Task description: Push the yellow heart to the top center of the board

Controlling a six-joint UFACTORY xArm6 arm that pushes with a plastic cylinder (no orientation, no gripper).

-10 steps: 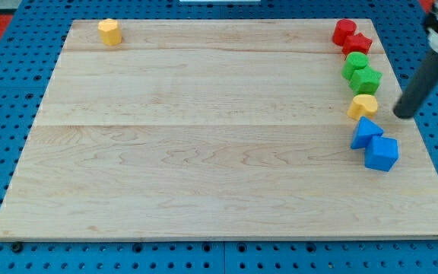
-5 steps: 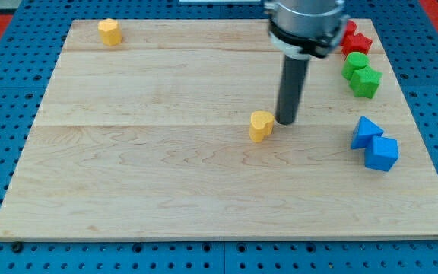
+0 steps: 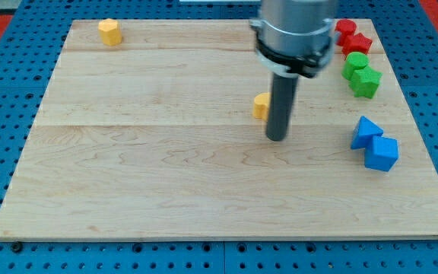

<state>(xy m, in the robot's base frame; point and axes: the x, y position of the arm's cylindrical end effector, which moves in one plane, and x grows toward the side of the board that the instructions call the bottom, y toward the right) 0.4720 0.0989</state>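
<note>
The yellow heart lies near the middle of the wooden board, a little right of centre, partly hidden behind my rod. My tip rests on the board just below and to the right of the heart, close to it. A second yellow block, its shape unclear, sits at the board's top left corner.
Two red blocks sit at the top right, one a star. Two green blocks lie just below them. A blue triangle and a blue cube lie at the right edge.
The yellow heart has moved from the right edge to the board's middle, then slightly up. My tip swept left with it and now sits lower, below the heart's right side.
</note>
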